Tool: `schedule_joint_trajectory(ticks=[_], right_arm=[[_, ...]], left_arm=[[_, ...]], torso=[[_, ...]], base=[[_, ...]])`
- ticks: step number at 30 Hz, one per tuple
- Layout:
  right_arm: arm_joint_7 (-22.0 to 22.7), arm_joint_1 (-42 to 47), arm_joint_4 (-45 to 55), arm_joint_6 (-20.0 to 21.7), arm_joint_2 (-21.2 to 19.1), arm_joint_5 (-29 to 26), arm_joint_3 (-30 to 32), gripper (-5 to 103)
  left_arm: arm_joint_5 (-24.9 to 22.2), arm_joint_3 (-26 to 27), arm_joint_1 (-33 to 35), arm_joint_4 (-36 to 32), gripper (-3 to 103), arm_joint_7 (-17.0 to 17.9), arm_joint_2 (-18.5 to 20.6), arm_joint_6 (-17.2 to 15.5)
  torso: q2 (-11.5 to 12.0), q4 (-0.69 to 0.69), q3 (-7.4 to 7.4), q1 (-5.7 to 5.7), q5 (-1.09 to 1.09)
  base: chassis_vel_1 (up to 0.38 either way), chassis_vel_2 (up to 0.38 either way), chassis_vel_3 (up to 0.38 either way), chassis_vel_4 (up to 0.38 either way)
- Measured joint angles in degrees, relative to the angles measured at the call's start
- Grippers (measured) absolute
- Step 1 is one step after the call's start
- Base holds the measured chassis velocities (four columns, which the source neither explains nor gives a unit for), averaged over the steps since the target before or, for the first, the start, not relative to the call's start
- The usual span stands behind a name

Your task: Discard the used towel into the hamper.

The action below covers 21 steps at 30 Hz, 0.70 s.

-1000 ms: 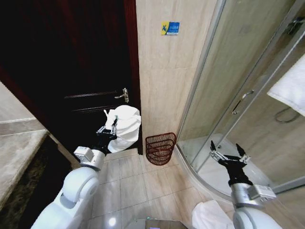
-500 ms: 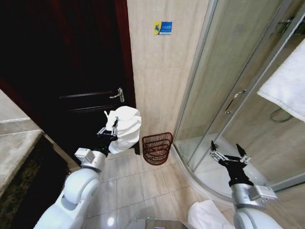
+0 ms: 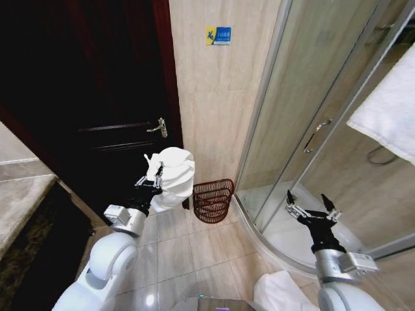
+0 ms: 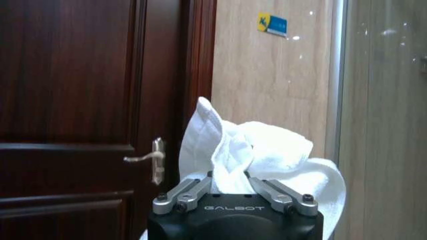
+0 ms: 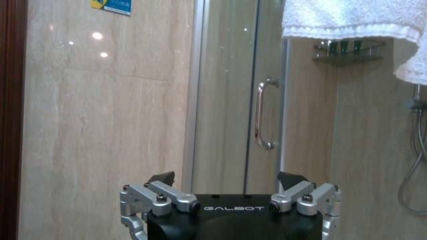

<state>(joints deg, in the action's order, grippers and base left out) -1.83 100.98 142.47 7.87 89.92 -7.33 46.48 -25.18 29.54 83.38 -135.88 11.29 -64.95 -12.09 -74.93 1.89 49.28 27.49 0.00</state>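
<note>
"GALBOT" stands on both wrist housings; the wall sticker [image 3: 218, 35] is unreadable.

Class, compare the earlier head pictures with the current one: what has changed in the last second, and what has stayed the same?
The whole head view has shifted, so the camera moved; door, wall sign and shower slid together. The left gripper, still shut on the white towel, now sits nearer the hamper in the picture, the towel not yet over its rim. The right gripper stays open and idle before the shower glass. Nothing was let go.
</note>
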Motion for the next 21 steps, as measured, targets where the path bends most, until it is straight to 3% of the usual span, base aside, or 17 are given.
schedule_joint_trajectory(ticks=[7, 21], right_arm=[[0.23, -0.01, -0.04, 0.12, 0.12, 0.04, 0.09, 100], [-1.7, 0.42, -2.56, 0.36, 0.39, 0.34, 1.09, 100]], left_arm=[[2.08, -0.96, 0.18, 5.81, 10, -1.6, -2.55, 4.34], [3.76, -0.28, -0.14, 13.47, 10, -2.35, -5.84, 8.75]], torso=[[2.61, 0.0, -1.39, -1.21, 0.0], [6.87, 0.0, -3.75, -3.13, 0.0]], base=[[0.0, 0.0, 0.0, 0.0], [0.0, 0.0, 0.0, 0.0]])
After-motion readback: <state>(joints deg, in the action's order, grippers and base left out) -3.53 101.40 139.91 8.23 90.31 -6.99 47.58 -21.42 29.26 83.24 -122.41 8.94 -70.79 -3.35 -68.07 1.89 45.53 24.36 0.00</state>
